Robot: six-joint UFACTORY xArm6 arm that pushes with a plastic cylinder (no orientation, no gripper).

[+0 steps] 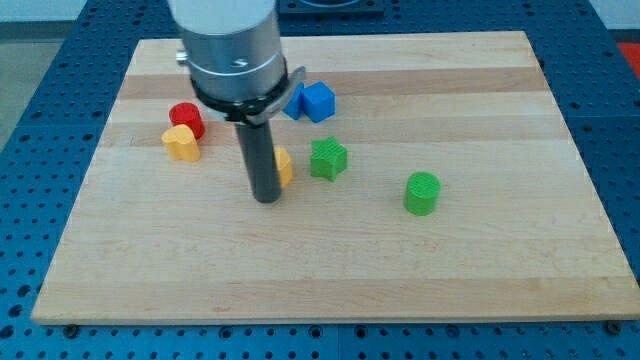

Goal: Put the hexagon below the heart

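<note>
A yellow heart (181, 143) lies at the board's left, just below and touching a round red block (186, 118). A second yellow block (285, 166), possibly the hexagon, is half hidden behind my rod near the board's middle. My tip (266, 198) rests on the board right beside this block, at its lower left, and looks to be touching it. The tip is well to the right of the heart.
A green star (328, 158) sits just right of the half-hidden yellow block. Two blue blocks (312, 101) lie together above it. A round green block (422, 193) sits further right. The wooden board (330, 270) rests on a blue perforated table.
</note>
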